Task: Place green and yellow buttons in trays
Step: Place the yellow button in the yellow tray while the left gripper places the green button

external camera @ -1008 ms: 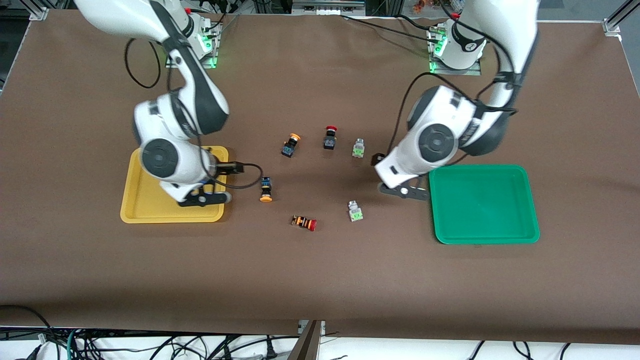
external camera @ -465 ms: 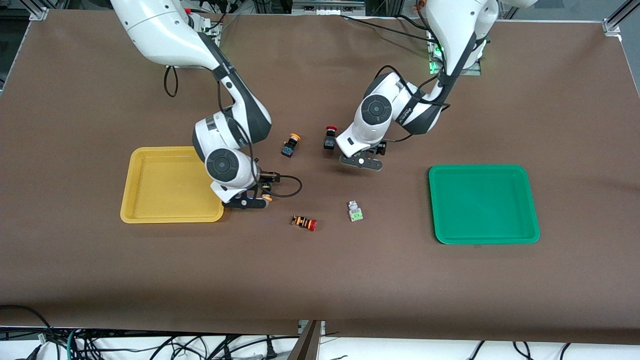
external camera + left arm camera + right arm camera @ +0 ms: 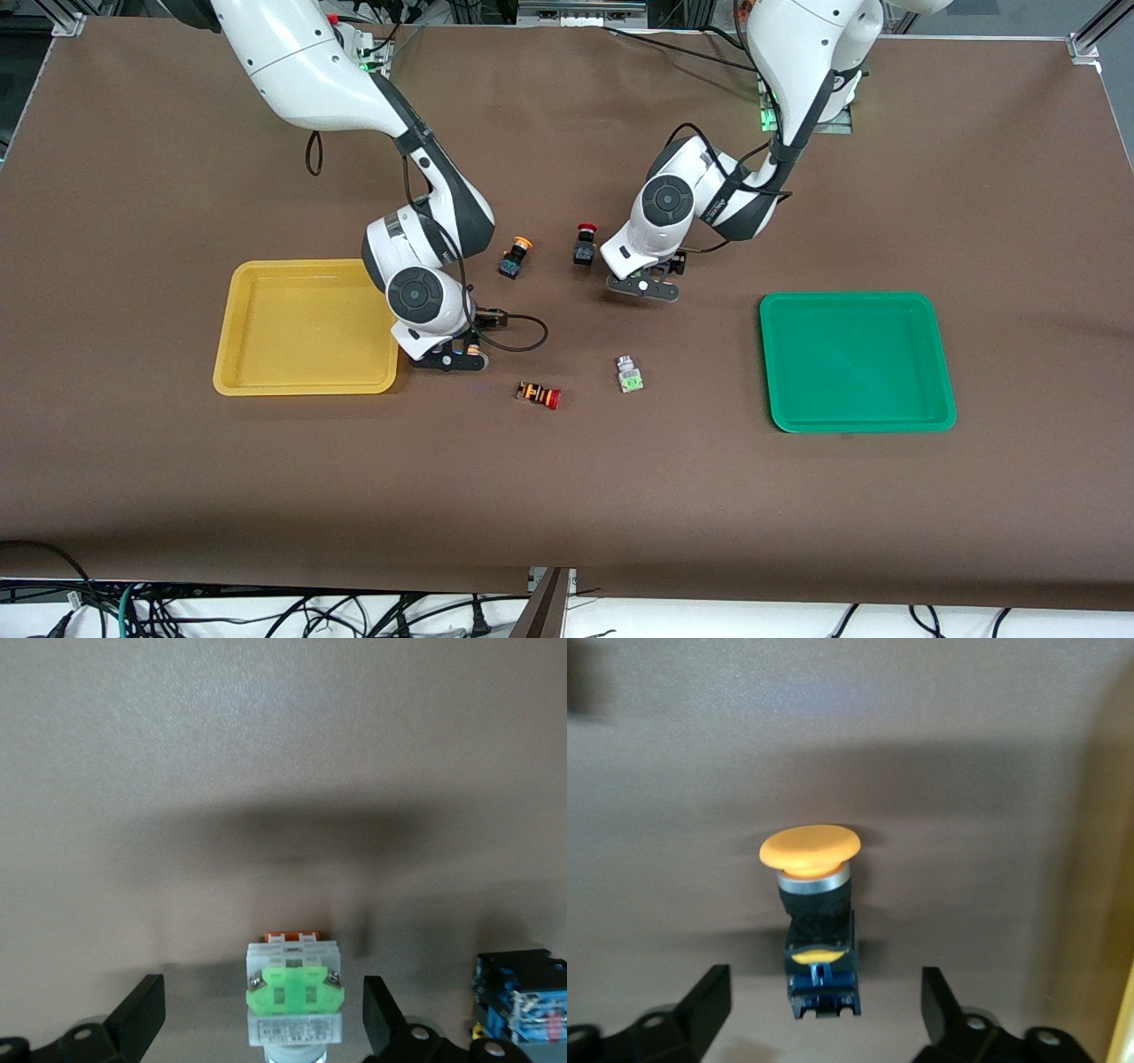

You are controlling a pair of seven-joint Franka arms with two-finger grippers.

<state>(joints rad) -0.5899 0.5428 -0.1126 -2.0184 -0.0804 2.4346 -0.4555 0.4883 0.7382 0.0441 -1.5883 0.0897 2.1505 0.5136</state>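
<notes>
At the left of the front view lies the yellow tray (image 3: pixel 266 328), bare. Just beside its rim the right gripper (image 3: pixel 450 358) hangs low over a yellow button (image 3: pixel 813 904), fingers spread to either side of it and not touching. A second yellow button (image 3: pixel 515 255) lies up toward the middle, with a black red-capped switch (image 3: pixel 584 244) beside it and an orange-striped switch (image 3: pixel 539 394) lower down. The left gripper (image 3: pixel 644 287), right of centre, is likewise spread about a green button (image 3: pixel 293 1003); another green button (image 3: pixel 629 375) lies lower in the frame. At the right sits the green tray (image 3: pixel 855 361), also bare.

The buttons look small, light, rigid plastic. The round caps would likely slip, so the flat-sided bodies are the better hold.

The bench (image 3: pixel 177 496) wears a brown matte cover that looks grippy. Cables crowd its edges at the top and bottom of the frame.
</notes>
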